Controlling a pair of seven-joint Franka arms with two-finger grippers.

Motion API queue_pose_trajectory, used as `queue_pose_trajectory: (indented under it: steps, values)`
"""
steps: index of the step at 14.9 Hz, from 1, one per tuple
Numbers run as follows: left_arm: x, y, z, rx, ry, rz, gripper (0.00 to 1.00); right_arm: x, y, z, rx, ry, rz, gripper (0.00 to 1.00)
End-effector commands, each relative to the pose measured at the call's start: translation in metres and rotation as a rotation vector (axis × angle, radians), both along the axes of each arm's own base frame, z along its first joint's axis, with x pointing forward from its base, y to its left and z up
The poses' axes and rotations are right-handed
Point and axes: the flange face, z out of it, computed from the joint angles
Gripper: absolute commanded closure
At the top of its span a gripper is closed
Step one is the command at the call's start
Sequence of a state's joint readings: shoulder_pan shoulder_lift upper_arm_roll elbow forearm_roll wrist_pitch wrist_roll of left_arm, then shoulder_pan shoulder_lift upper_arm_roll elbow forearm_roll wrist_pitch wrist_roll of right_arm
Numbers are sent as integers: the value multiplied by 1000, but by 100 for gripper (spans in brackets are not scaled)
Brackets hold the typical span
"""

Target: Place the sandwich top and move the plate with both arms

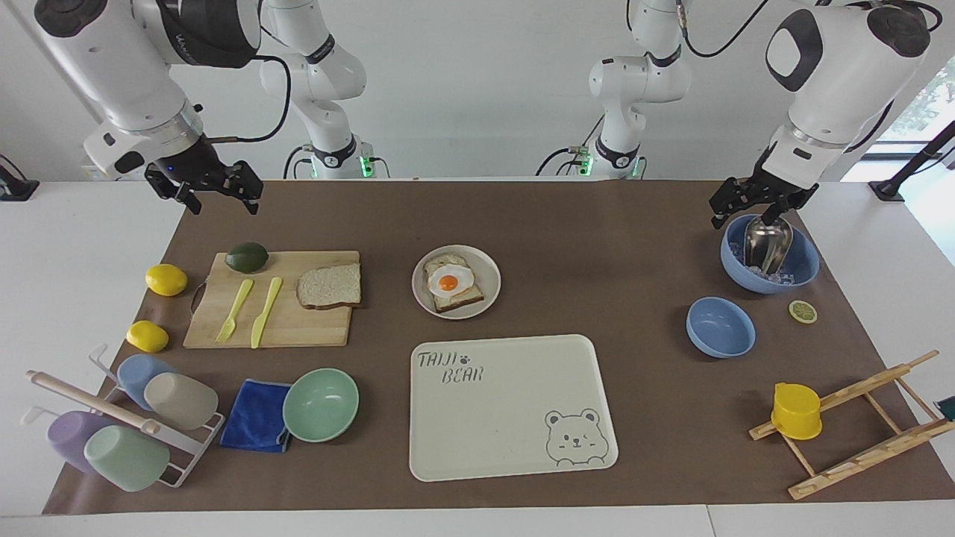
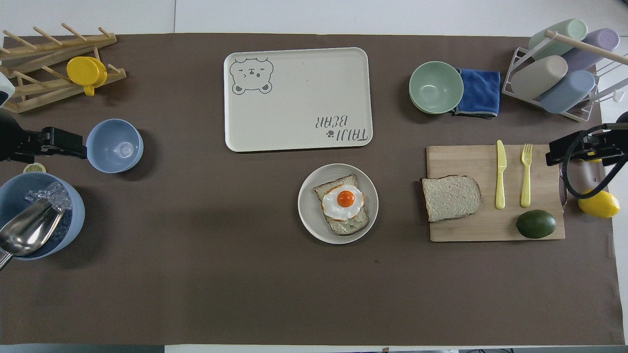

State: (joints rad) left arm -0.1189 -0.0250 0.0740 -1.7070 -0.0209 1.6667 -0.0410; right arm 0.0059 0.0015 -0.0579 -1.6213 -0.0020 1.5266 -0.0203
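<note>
The sandwich top point(image 1: 330, 286) is a pale speckled slice with brown crust, lying on the wooden cutting board point(image 1: 224, 332) at the end nearest the plate; it also shows in the overhead view point(image 2: 451, 197). The small round plate point(image 1: 489, 272) sits mid-table and bears a toasted slice with a fried egg point(image 1: 450, 283); the plate also shows in the overhead view point(image 2: 309, 215). My right gripper point(image 1: 220, 203) hangs open and empty over the table's edge beside the board. My left gripper point(image 1: 750, 216) hangs open and empty near the smaller blue bowl.
A cream bear tray point(image 1: 515, 418) lies farther from the robots than the plate. A mint bowl point(image 1: 321, 404), blue cloth point(image 1: 254, 414) and cup rack point(image 1: 119, 425) stand past the board, which holds a fork, knife and avocado point(image 1: 247, 256). A blue bowl point(image 1: 720, 327) and a wooden rack with a yellow cup point(image 1: 796, 410) are at the left arm's end.
</note>
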Motion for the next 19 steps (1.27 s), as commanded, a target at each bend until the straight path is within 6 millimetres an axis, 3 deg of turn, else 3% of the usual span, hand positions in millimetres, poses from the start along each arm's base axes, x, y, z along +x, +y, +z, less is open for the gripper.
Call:
queue_pose_trajectory:
  steps: [1,9,10,11,13,16,19]
  values:
    - [-1,1,5,-10,-6,11,0,1,2,4,17,-10,-20,0]
    - [-1,1,6,-10,-7,11,0,-4,1,0,22,1,-11,0]
    - [-1,1,5,-10,-6,11,0,-7,9,-7,18,3,32,0]
    - [-1,1,5,-10,-6,11,0,-6,38,-14,-5,-2,89,0]
    - [-1,1,5,-10,-6,11,0,-1,75,-39,-115,33,41,0]
    - [-1,1,5,-10,-6,11,0,9,148,-87,-276,69,61,0]
    - [-1,1,5,-10,-6,11,0,6,201,-133,-387,87,29,0]
